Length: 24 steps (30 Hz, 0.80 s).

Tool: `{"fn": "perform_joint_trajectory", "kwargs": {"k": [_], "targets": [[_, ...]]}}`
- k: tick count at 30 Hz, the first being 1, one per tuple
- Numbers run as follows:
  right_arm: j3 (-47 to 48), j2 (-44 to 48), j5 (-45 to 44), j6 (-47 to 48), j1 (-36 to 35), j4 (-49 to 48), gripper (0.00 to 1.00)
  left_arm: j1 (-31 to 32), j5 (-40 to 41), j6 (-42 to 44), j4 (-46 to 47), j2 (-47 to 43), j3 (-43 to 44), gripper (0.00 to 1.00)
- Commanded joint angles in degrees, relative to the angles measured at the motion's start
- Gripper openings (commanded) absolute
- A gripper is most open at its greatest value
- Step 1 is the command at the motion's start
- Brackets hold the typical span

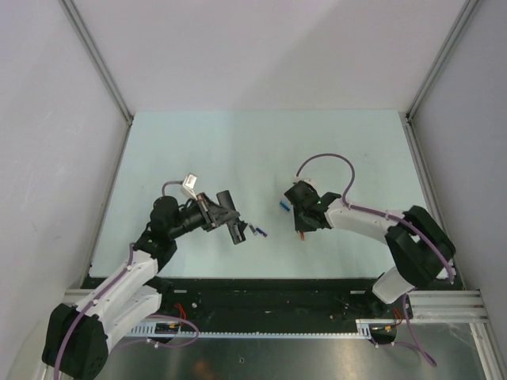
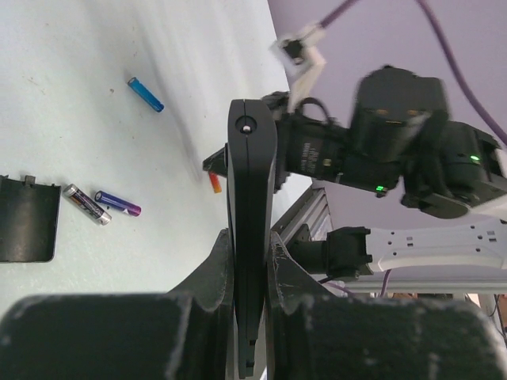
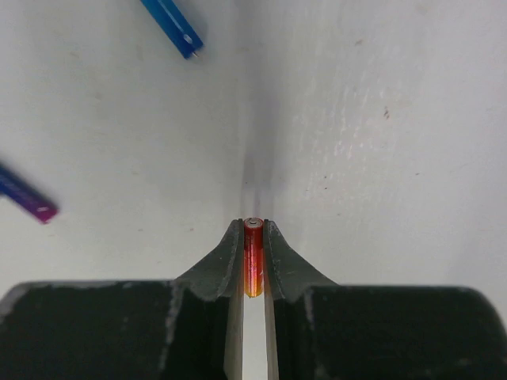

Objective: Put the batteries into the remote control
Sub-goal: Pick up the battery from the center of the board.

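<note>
1. The left jaws are clamped tight on the remote control [image 2: 250, 198], which stands edge-on between them with its far end reaching out past the tips
2. The right jaws are almost closed, pinching the red-orange battery [image 3: 253, 257] between their tips, its length lying along the counter [image 3: 380, 119]
3. A blue battery [image 3: 170, 26] lies ahead and left of the right jaws
4. A grey battery [image 2: 85, 203], a purple battery [image 2: 117, 203] and a black back panel [image 2: 28, 218] lie left of the left jaws

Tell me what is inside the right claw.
A red-orange battery sits pinched in the right claw, its metal end facing ahead. The fingers cover its sides, so only a narrow strip of it shows.
</note>
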<state>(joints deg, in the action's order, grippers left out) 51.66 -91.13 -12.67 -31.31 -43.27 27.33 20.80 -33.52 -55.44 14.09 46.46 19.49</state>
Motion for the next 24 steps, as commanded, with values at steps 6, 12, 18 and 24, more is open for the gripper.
{"fn": "perform_joint_trajectory", "kwargs": {"k": [6, 12, 18, 24], "targets": [[1.5, 22.2, -6.8, -0.5, -3.0, -5.7, 0.00, 2.3, 2.7, -4.1, 3.0, 6.9, 8.2, 0.00], [1.5, 28.7, -9.3, -1.2, -8.3, -9.3, 0.00, 4.2, 3.3, -6.3, 4.8, 15.0, 14.7, 0.00], [1.4, 32.4, -21.0, -0.3, -17.9, -12.9, 0.00, 7.0, 5.9, -6.9, 7.1, 18.2, 18.7, 0.00], [1.3, 34.3, -24.1, 1.4, -22.4, -17.7, 0.00, 8.1, 5.4, -7.7, 9.0, 21.1, 19.8, 0.00]]}}
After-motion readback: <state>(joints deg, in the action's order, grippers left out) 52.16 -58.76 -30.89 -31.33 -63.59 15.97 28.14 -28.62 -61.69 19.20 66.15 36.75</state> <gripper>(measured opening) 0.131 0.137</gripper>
